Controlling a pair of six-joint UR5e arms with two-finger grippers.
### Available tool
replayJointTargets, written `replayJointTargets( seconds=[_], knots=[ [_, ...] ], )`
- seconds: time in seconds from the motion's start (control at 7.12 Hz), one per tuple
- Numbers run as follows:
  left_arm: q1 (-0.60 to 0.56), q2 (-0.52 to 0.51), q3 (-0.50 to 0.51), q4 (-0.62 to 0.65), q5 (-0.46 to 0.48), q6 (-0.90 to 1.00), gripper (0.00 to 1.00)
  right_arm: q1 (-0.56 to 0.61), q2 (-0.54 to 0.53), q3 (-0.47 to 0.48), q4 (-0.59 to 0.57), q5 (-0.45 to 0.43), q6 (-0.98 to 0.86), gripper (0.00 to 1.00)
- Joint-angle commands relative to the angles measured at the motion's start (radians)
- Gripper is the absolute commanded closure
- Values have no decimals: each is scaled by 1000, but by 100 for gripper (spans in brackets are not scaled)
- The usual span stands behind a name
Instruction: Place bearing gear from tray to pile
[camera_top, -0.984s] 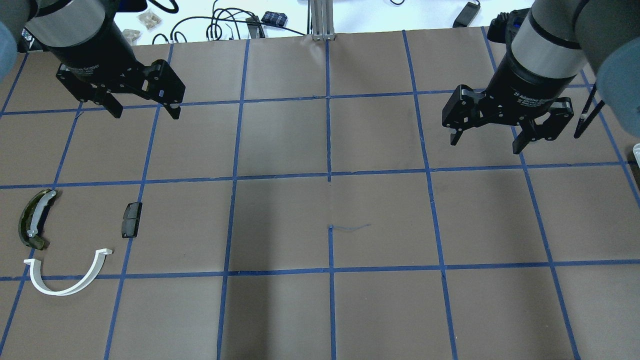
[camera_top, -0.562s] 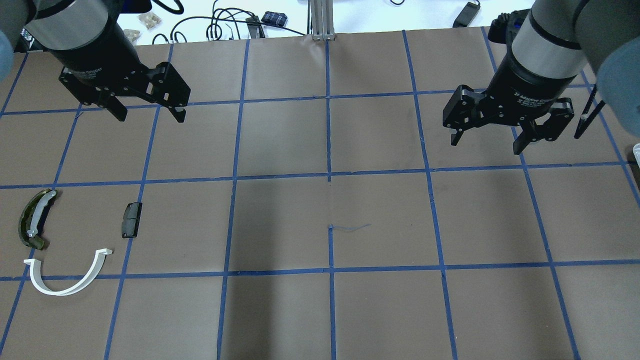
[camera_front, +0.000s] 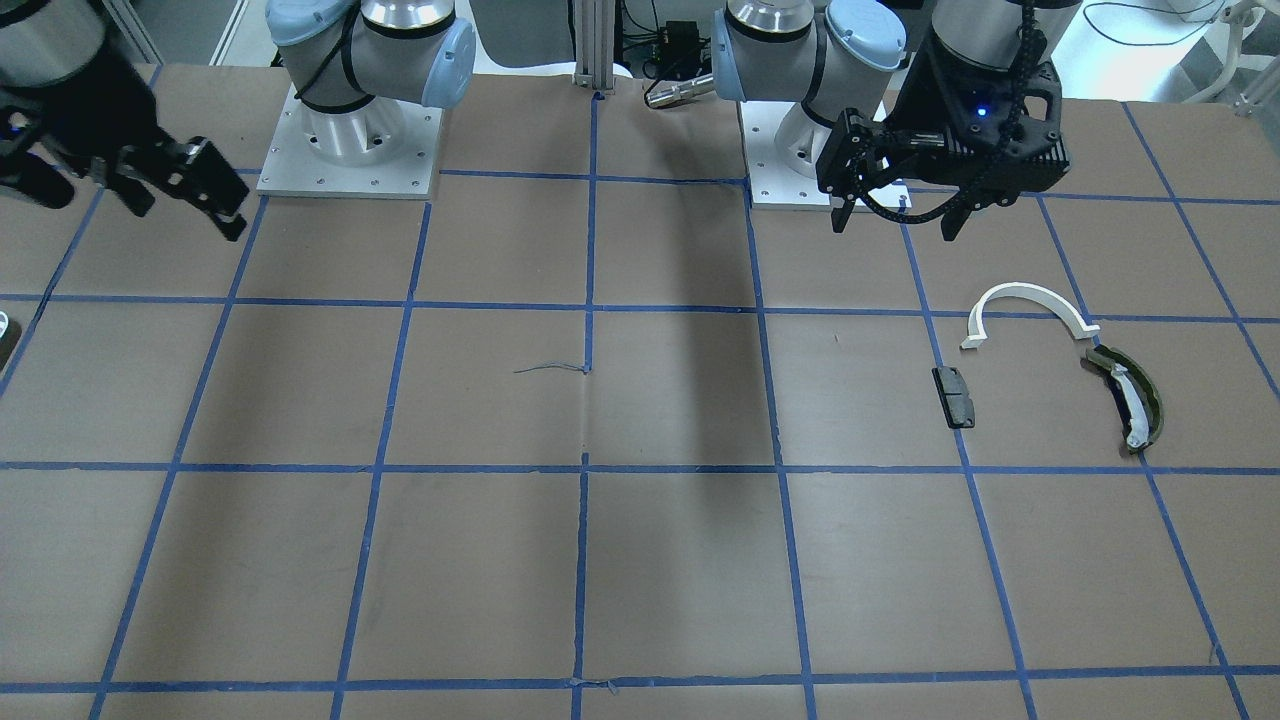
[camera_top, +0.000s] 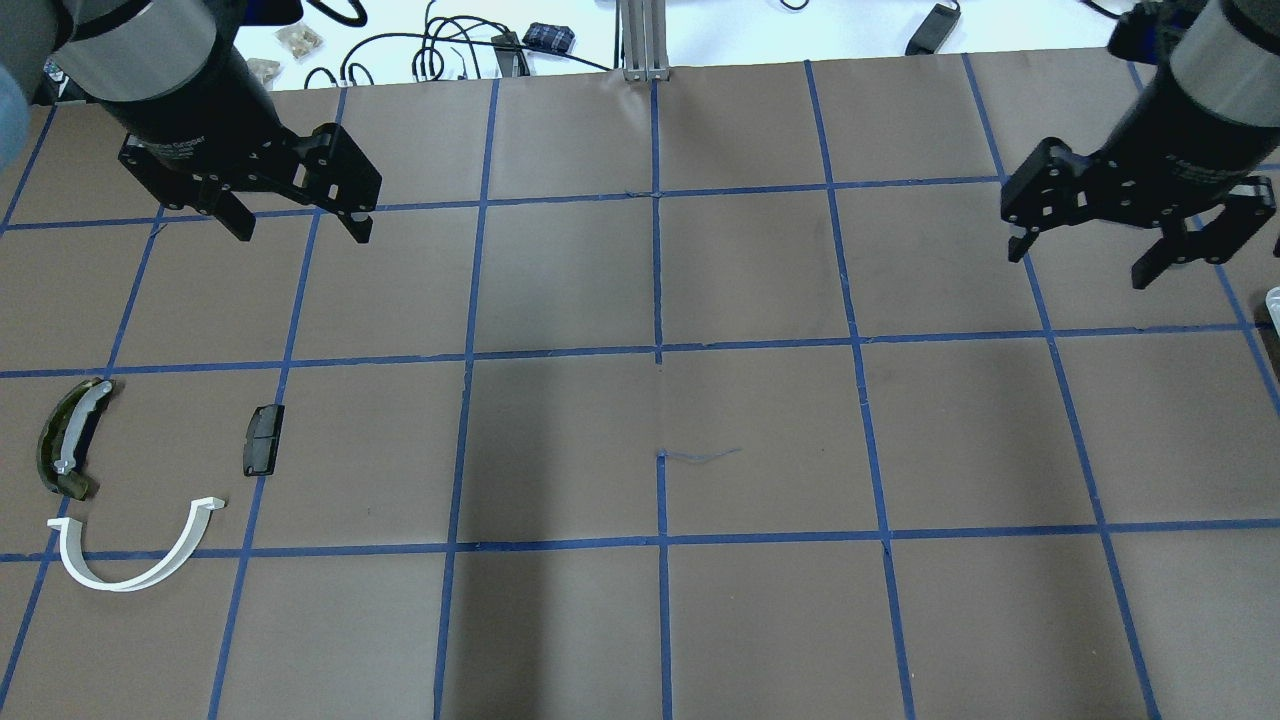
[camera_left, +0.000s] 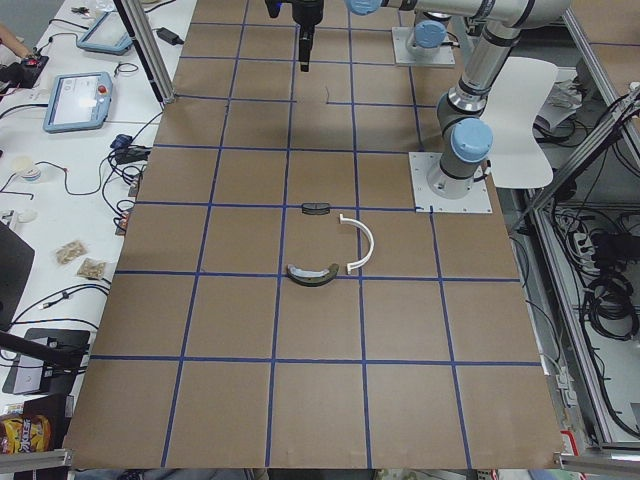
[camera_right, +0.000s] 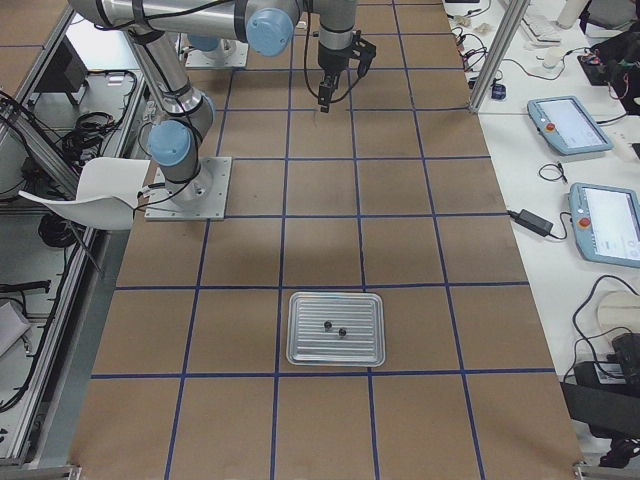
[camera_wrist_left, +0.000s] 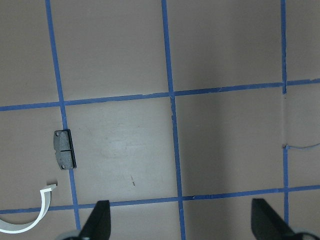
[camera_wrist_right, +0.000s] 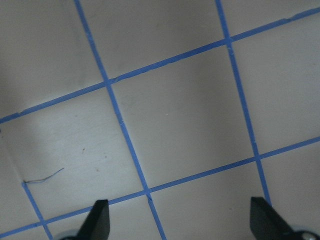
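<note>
Right black two-finger gripper (camera_top: 1077, 268) is hanging wide open, empty — tiny dark bearing gear (camera_right: 342, 332) in silver metal tray (camera_right: 300, 355) looking light, hard, slippery; pinch across its rim.

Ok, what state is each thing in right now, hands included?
left hand, open, empty, above the table.
right hand, open, empty, above the table.
tray, flat on the table, holding two small dark parts.
white half-ring, lying flat, untouched.
dark block, lying flat, apart from the others.
olive curved piece, lying on the table, white strip up.
</note>
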Motion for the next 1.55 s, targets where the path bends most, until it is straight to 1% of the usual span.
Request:
replayJointTargets(
  seconds=[0.0,0.14,0.28,0.42,0.56,0.7,0.84,0.98,1.12,1.26,1.41],
  knots=[
    [5,-4,7,3,0,2,0,-197,53,2,-4,-19,-131,0],
    [8,-2,5,1,-1,5,0,-276,116,0,-53,-22,-236,0],
    [8,-1,2,3,-5,-4,0,-349,168,-4,-175,-41,-327,0],
    [8,-1,5,1,-6,-4,0,-405,221,-6,-213,-83,-419,0],
    [7,-1,5,1,-6,-4,0,-471,266,-9,-216,-95,-462,0],
    [8,-2,4,3,-6,-4,0,-512,317,-15,-310,-123,-589,0],
    [8,-2,2,3,-6,-2,0,-536,369,-12,-464,-186,-649,0],
    [8,-2,2,3,-6,-4,0,-575,412,-12,-495,-206,-732,0],
    [8,-2,0,6,-6,2,0,-614,459,-20,-498,-201,-731,0],
    [8,-2,-1,9,-6,5,0,-620,525,-30,-574,-200,-733,0],
    [8,-1,-3,9,5,12,0,-629,573,-34,-605,-202,-737,0]
  ],
)
